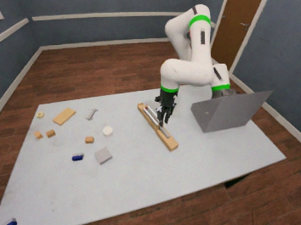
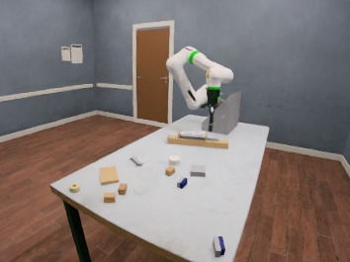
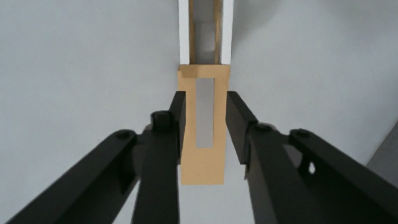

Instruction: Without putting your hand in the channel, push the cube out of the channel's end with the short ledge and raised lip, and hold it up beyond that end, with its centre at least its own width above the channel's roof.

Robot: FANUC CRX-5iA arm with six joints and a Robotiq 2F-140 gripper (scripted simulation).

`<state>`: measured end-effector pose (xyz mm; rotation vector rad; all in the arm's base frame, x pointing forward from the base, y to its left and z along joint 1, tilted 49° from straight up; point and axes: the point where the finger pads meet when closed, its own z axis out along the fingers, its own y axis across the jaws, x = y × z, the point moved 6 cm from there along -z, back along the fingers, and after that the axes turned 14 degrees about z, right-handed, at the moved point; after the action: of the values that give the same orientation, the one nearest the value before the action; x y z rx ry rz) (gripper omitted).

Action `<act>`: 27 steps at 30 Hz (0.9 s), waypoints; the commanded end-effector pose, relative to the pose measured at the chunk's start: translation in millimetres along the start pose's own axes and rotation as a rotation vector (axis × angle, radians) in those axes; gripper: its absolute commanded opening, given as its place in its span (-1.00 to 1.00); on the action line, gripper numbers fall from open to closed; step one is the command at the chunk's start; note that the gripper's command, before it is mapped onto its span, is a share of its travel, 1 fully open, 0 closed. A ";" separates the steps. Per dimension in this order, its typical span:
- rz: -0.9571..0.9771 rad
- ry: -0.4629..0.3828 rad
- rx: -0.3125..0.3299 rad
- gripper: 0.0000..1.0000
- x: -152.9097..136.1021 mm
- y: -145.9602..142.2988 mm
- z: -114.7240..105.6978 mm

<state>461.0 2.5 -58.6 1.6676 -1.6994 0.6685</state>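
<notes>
The channel (image 1: 151,115) (image 2: 193,134) (image 3: 226,35) has pale side rails on a long wooden base (image 1: 171,144) (image 2: 221,144) (image 3: 202,170). A small red spot (image 1: 146,108) shows near its far end in the top view; it may be the cube, but it is too small to tell. A grey bar (image 1: 166,133) (image 2: 213,138) (image 3: 204,115) lies lengthwise along the base and reaches the wooden crosspiece (image 3: 204,71) at the channel's near end. My gripper (image 1: 162,122) (image 2: 211,130) (image 3: 205,106) points down over that bar, outside the channel. It is partly open, with gaps between both fingers and the bar.
A large grey panel (image 1: 225,113) (image 2: 224,115) stands beside the arm. Across the table are a grey block (image 1: 103,155) (image 2: 198,170), a white disc (image 1: 107,131) (image 2: 174,160), a blue piece (image 1: 77,157) (image 2: 182,183), a wooden plate (image 1: 64,116) (image 2: 109,175) and small wooden blocks.
</notes>
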 end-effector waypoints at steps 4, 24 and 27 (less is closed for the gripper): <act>0.000 -0.001 0.002 -0.39 -0.2 -0.4 -0.8; 0.000 -0.001 0.002 -0.80 -88.7 22.1 28.4; 0.000 -0.001 0.002 -0.80 -88.7 22.0 34.6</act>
<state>432.4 41.4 -140.8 1.6667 -1.6988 0.6664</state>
